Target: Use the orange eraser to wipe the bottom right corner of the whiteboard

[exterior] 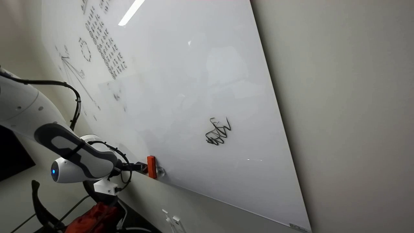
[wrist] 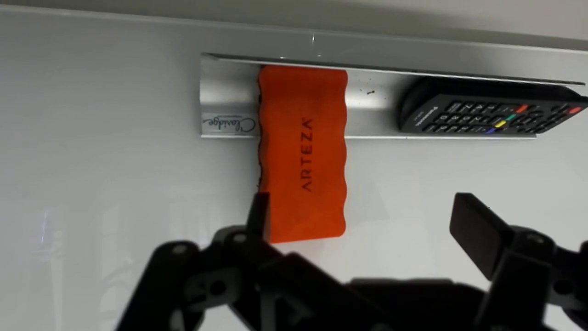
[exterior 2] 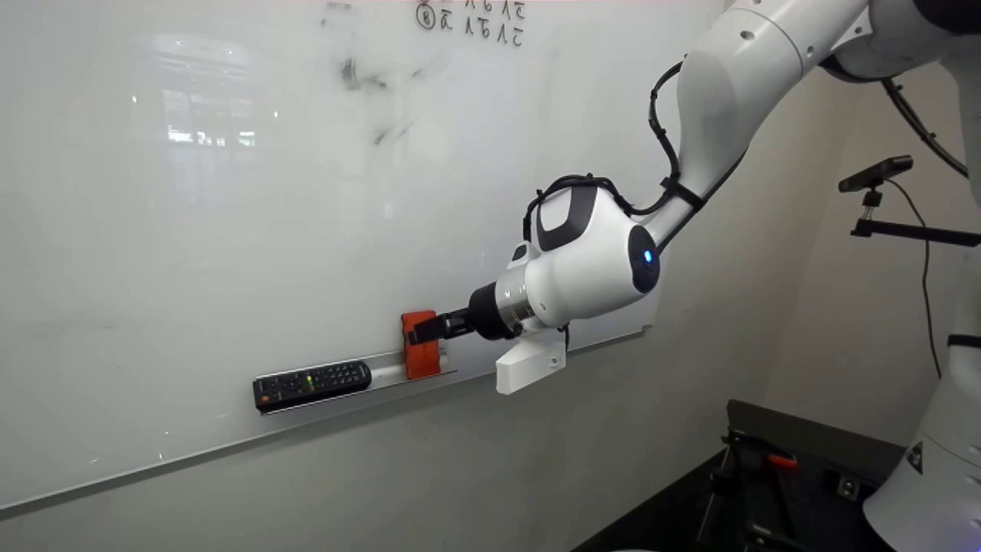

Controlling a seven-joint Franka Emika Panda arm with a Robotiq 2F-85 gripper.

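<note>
Gripper is spread wide, holding nothing, right by the orange eraser, which stands upright in the tray on the whiteboard. Looks light and a bit squishy to me, nothing fragile; I'd pinch it across the wavy long edges, above the tray lip. Counting up: one eraser, one whiteboard, one tray, one remote.

Orange eraser says ARTEZA, tray says Claridge, remote control says Panasonic plus digits, whiteboard shows barred a, b, c!
</note>
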